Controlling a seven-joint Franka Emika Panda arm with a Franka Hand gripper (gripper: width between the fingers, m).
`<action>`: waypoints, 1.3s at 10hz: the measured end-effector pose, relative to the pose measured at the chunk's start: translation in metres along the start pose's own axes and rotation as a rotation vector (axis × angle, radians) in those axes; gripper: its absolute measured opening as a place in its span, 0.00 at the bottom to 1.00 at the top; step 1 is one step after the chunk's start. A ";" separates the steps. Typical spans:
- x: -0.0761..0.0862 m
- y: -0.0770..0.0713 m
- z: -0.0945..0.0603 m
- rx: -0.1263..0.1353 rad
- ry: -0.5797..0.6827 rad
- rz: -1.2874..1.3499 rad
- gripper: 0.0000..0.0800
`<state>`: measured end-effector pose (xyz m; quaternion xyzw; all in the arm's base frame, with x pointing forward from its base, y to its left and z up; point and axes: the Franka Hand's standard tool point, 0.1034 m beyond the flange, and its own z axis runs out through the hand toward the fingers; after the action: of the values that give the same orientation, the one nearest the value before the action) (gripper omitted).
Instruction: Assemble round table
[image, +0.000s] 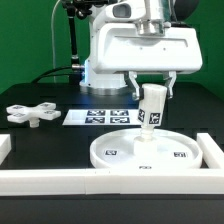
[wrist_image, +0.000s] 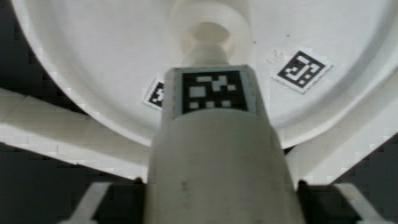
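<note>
Exterior view: on the black table (image: 40, 150), white border rails (image: 100, 180) frame the round disc (image: 160, 165) (wrist_image: 89, 80), which lies flat with square tags (image: 112, 152) (wrist_image: 302, 68) inside its rim. Behind it lies the marker board (image: 100, 117). The cross-shaped base (image: 30, 113) lies well apart, toward the exterior view's left. The gripper (image: 152, 95) clamps the tagged leg (image: 151, 110) (wrist_image: 214, 150), slightly tilted, over the disc's middle; whether they touch cannot be told.

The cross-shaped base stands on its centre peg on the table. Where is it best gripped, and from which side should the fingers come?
Probably from above, closing the fingers across one narrow arm of the cross-shaped base, near its centre. It stands on its centre peg, so its arms are raised, and the whole cross looks too wide, while one arm seems slim enough.
</note>
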<state>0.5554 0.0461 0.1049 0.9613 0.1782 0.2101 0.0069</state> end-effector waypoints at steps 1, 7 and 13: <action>-0.001 -0.002 0.002 0.002 -0.003 -0.001 0.51; -0.010 -0.001 0.009 0.006 -0.021 0.003 0.51; -0.011 -0.003 0.015 -0.002 0.007 0.001 0.51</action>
<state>0.5515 0.0462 0.0862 0.9606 0.1776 0.2137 0.0073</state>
